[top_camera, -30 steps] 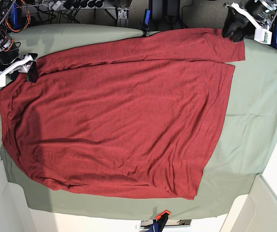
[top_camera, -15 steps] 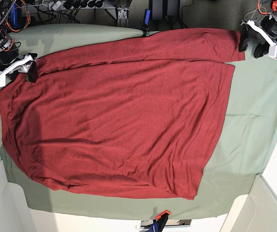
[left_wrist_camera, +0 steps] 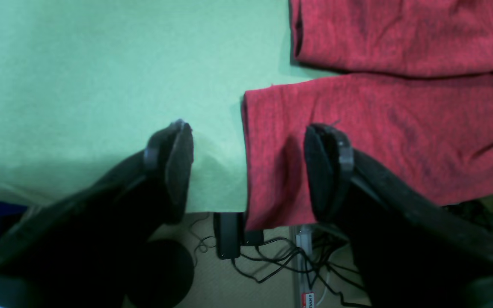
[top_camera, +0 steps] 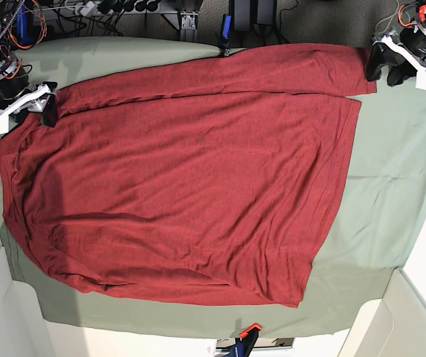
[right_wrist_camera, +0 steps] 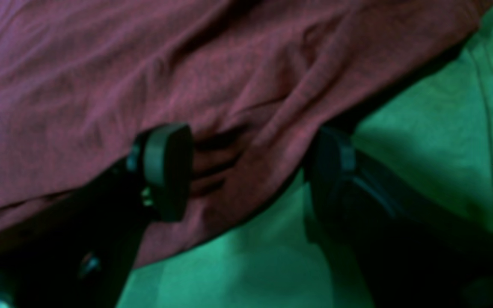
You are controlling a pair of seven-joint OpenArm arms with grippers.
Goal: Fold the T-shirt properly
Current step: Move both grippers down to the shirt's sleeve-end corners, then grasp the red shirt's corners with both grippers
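A: Counts? One T-shirt (top_camera: 175,178), dark red, spread flat across the sage-green cloth (top_camera: 387,186) on the desk, one long sleeve laid along the far edge. Two pincers.

B: Left pincer (left_wrist_camera: 248,171)? Partly open, empty, hanging over the sleeve cuff (left_wrist_camera: 272,141) at the desk edge; one finger above bare cloth, the other above red fabric. Not pinching anything.

A: Right pincer (right_wrist_camera: 248,171)? Spread wide, at the shirt's shoulder corner; one finger over wrinkled red knit, the other beside it over green cloth. Touching or just above, cannot tell.

B: Versus a second ago? Then left pincer down on the sleeve end, partly closed; now let go, partly open, pulled out past the cuff toward the desk corner. Sleeve left lying flat. Right pincer unmoved, shirt body unchanged.

A: Writing? Small red-and-white tag (left_wrist_camera: 307,298) among floor cables (left_wrist_camera: 272,261) under the desk, too blurred to read. No print on the shirt.
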